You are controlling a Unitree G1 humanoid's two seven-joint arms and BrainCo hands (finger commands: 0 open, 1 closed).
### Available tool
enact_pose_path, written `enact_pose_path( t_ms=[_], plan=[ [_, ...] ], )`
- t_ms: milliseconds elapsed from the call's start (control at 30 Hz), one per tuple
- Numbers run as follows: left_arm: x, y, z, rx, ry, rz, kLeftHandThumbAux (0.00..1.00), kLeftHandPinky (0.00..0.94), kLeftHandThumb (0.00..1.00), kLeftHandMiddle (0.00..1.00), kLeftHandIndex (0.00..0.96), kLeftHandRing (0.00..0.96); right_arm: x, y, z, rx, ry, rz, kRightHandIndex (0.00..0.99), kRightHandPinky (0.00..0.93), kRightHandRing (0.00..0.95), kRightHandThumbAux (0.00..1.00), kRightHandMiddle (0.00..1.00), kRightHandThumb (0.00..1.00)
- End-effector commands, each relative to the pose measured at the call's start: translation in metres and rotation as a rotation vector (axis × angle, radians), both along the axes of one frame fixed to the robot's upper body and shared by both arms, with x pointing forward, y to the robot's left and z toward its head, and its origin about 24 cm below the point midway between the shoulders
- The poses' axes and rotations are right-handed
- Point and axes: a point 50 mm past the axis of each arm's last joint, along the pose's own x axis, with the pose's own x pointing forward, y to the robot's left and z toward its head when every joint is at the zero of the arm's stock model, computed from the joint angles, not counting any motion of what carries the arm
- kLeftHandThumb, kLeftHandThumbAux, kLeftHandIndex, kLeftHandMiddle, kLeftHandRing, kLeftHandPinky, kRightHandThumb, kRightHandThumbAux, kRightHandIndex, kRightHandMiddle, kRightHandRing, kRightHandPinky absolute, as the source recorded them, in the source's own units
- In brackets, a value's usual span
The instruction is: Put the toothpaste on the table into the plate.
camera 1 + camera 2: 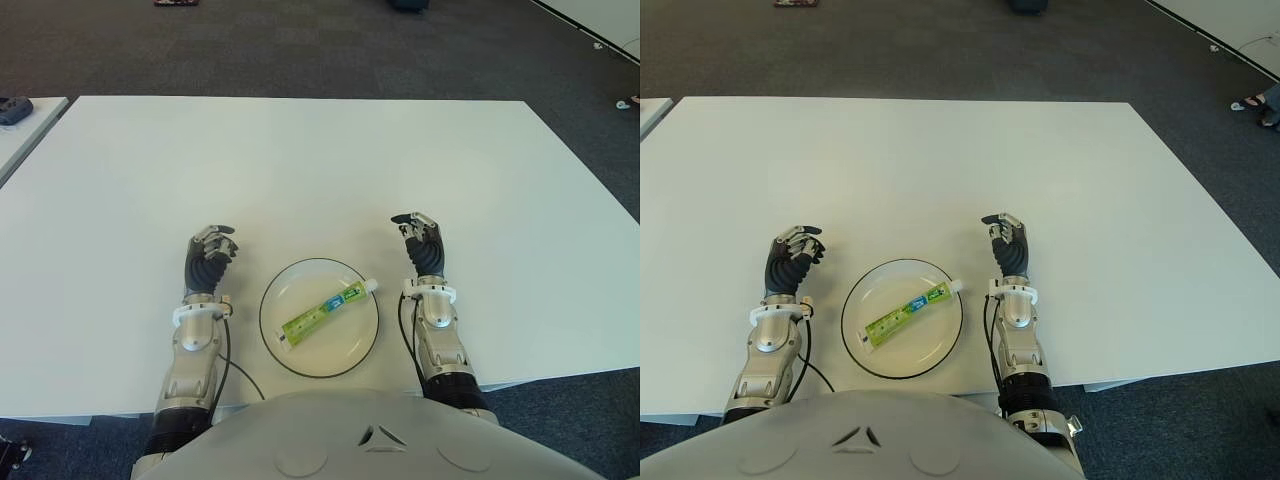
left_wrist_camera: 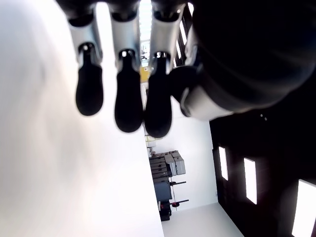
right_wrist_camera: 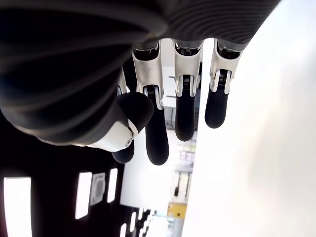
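Nearest the robot's body, the plate (image 1: 319, 316) sits on the white table (image 1: 300, 170) between the two hands, the toothpaste (image 1: 325, 312) lying slantwise inside it with its cap over the rim toward the right hand (image 1: 422, 245). The left hand (image 1: 207, 258) is just beside the plate's other side. Only the wrist views show under the palms: each hand's fingers (image 3: 185, 113) hang loosely curled, holding nothing. Farther off, the tabletop runs to dark carpet (image 1: 300, 50).
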Motion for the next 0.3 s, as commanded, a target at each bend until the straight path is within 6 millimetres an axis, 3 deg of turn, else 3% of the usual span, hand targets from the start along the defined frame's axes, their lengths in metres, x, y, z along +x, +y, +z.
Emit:
enact_pose_path(
  t_ms=[33,300],
  plan=[
    [0.0015,0.0004,-0.0023,0.016,0.023,-0.016,0.716,0.625,0.707,0.629,0.434,0.641,-0.0011,-0.0015,-0.0015,0.01,0.034,0.008,0.484,0.579,0.516,0.683,0.445,0.845],
    [-0.0002,0.0012,-0.0012,0.001,0.016,-0.015,0.717,0.615,0.707,0.622,0.434,0.628,-0.002,-0.0061,-0.0015,-0.014,0.065,0.005,0.493,0.553,0.512,0.684,0.437,0.845]
  ],
)
